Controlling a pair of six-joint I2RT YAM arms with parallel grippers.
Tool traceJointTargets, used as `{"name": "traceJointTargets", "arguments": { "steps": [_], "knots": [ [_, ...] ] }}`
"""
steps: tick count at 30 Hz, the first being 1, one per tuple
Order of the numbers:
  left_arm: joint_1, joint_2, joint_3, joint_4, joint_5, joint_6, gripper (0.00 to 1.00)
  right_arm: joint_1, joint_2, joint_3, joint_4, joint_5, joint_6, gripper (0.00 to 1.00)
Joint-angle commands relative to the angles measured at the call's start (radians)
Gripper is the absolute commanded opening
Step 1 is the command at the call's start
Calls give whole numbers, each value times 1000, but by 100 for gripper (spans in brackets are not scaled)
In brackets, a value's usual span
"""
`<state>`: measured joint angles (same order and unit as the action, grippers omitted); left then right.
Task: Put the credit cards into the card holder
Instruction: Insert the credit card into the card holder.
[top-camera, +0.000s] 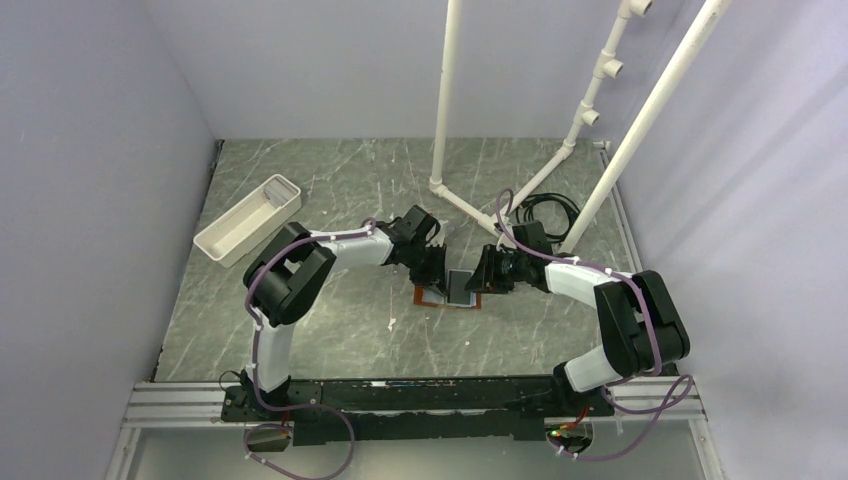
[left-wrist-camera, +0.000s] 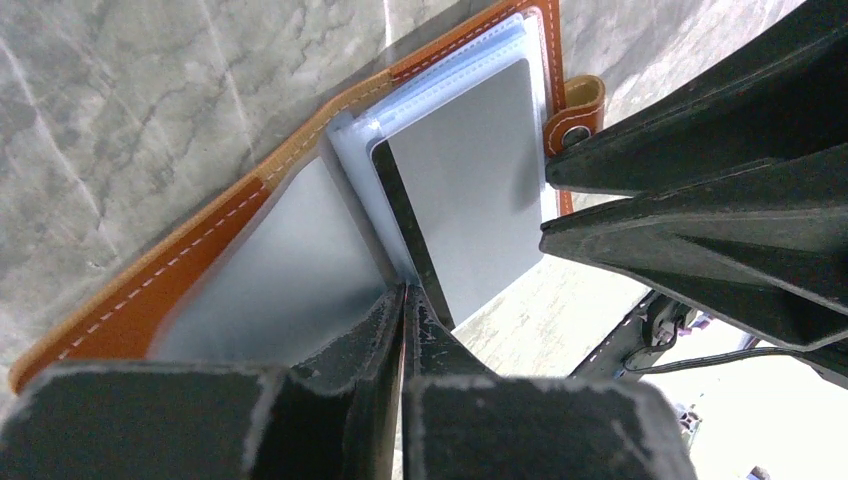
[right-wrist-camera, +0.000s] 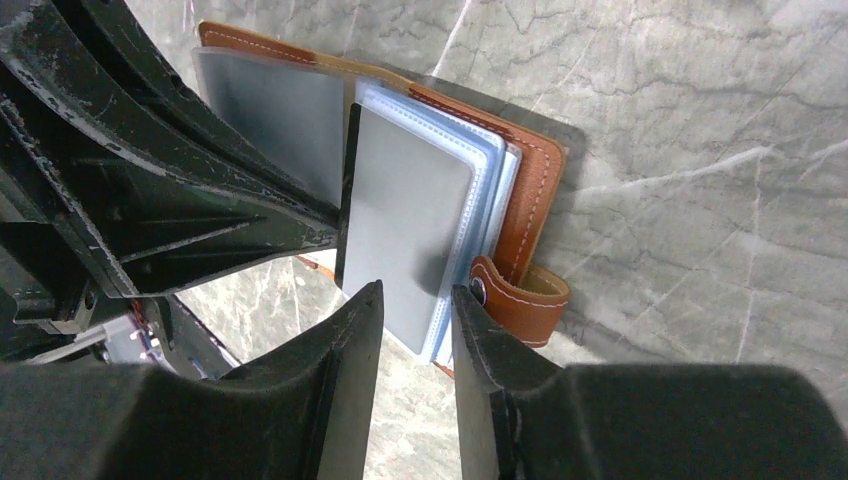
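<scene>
while left jaws are shut beside flat grey card (right-wrist-camera: 410, 210), right jaws parted, stitched leather holder (right-wrist-camera: 530, 200)

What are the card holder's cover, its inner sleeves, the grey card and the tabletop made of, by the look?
Brown folding card holder: likely leather or imitation, smooth, white stitching along the edge. Clear inner sleeves: thin soft plastic, translucent, dotted seams. Flat grey card: probably plastic, matte. Grey-green veined tabletop: marble look; stone or printed laminate, can't tell.
</scene>
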<state>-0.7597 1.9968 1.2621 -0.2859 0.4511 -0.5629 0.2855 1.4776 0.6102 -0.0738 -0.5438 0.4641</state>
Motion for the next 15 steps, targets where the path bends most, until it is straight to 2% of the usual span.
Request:
{"name": "traceJointTargets", "arguments": {
  "steps": [1, 15],
  "knots": [
    [1, 16, -9, 46, 7, 4, 9, -5, 5, 5, 27, -18, -8, 34],
    [2, 28, -19, 56, 12, 1, 7, -4, 0, -1, 67, -75, 24, 29]
  ]
}}
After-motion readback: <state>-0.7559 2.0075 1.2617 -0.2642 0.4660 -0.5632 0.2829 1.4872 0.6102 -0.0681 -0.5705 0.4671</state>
